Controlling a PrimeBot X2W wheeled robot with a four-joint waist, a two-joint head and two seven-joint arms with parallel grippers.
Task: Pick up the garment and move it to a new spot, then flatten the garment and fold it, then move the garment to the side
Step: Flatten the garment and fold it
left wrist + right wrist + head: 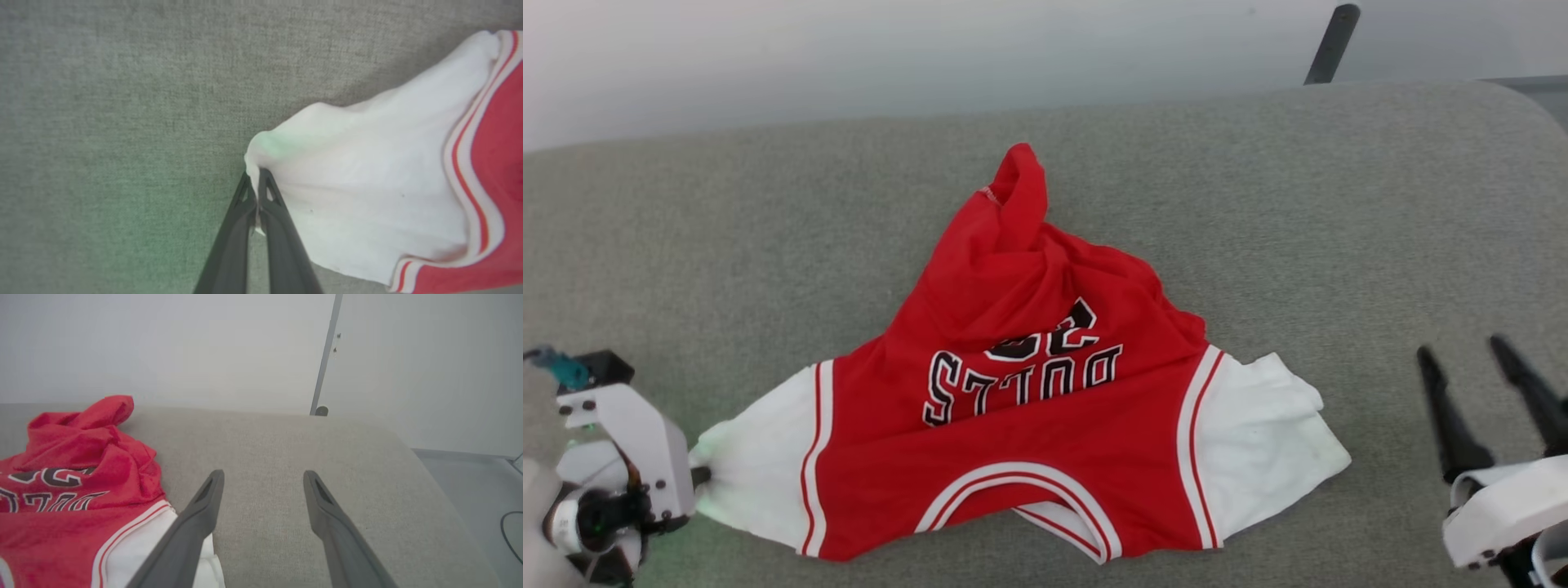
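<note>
The garment (1029, 408), a red jersey T-shirt with white sleeves and black letters, lies rumpled on the grey padded surface (768, 212), its body bunched up toward the far side. My left gripper (698, 476) at the lower left is shut on the tip of the white sleeve (367, 183); in the left wrist view its two dark fingers (233, 245) pinch a fold of white cloth. My right gripper (1466, 351) stands open at the lower right, beyond the other white sleeve (1266, 425), holding nothing. The right wrist view has the garment (73, 486) to the left of the open fingers (327, 514).
The grey surface has free room on both sides of the shirt and behind it. Its far edge meets a pale wall (931, 57). A dark pole (1331, 45) rises at the back right. Beyond the surface's right edge lies grey floor (470, 486).
</note>
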